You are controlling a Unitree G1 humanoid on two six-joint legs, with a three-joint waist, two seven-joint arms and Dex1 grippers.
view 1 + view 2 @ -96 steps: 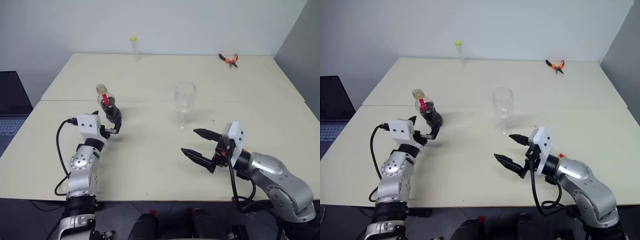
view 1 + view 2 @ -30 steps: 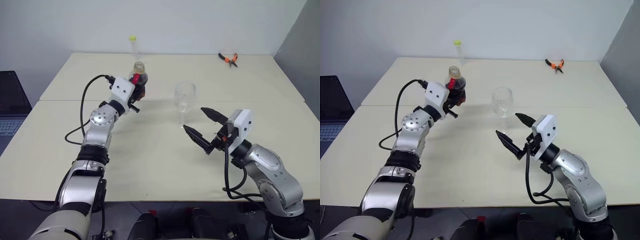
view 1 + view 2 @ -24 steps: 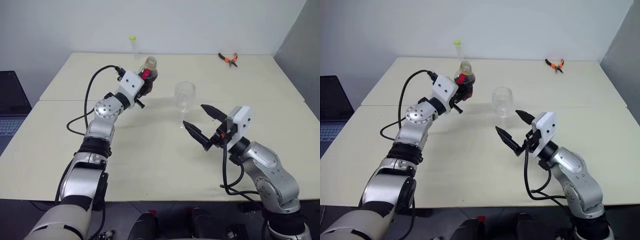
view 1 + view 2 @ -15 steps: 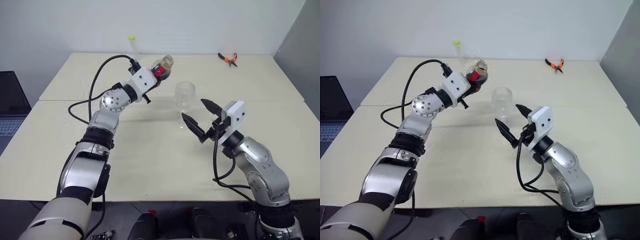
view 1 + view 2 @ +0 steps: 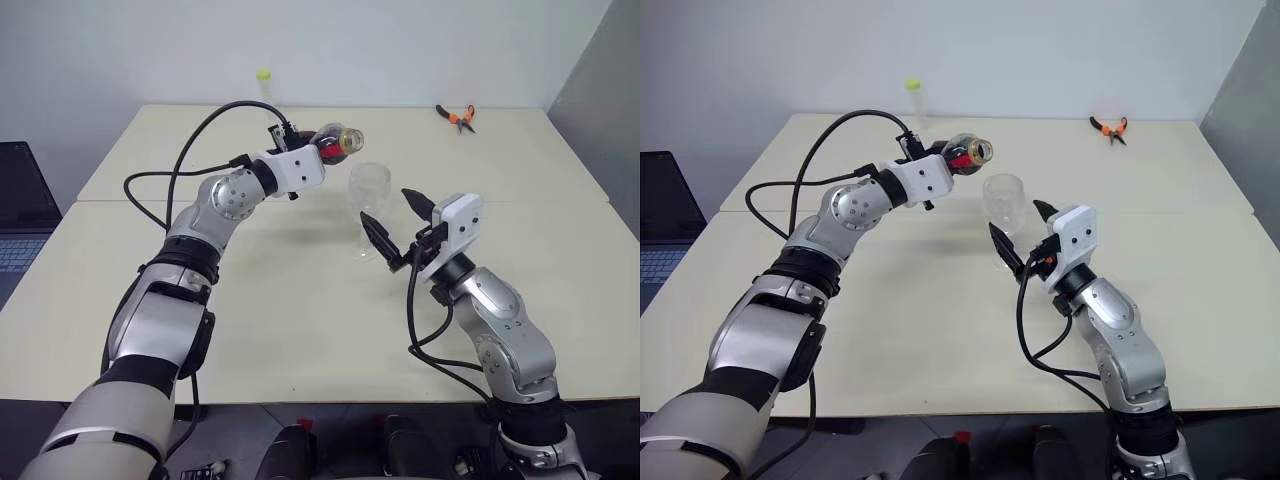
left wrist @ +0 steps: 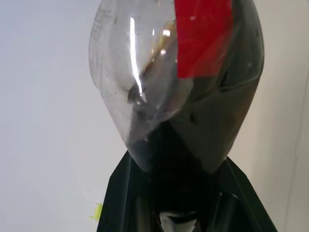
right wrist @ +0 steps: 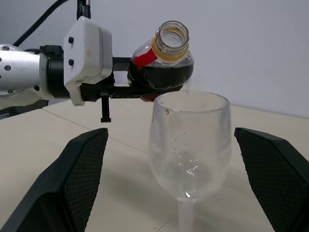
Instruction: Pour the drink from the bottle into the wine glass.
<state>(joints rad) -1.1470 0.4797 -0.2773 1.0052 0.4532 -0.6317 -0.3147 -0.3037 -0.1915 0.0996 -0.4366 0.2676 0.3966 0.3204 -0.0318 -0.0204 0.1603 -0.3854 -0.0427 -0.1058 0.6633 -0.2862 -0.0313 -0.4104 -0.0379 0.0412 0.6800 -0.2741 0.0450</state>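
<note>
My left gripper is shut on the bottle, which it holds in the air tipped on its side. The bottle's uncapped mouth, ringed in yellow, points toward the wine glass and hangs just above and behind its rim. The dark drink lies in the bottle's lower half, below the red label. The clear glass stands upright on the table and looks empty. My right gripper is open, with one finger on each side of the glass, not touching it.
A thin clear tube with a yellow-green cap stands at the table's far edge. Orange-handled pliers lie at the far right. A laptop sits off the beige table to the left.
My left gripper lifted the bottle off the table, carried it right toward the glass and rolled it from upright onto its side. The open right gripper moved forward around the glass.
</note>
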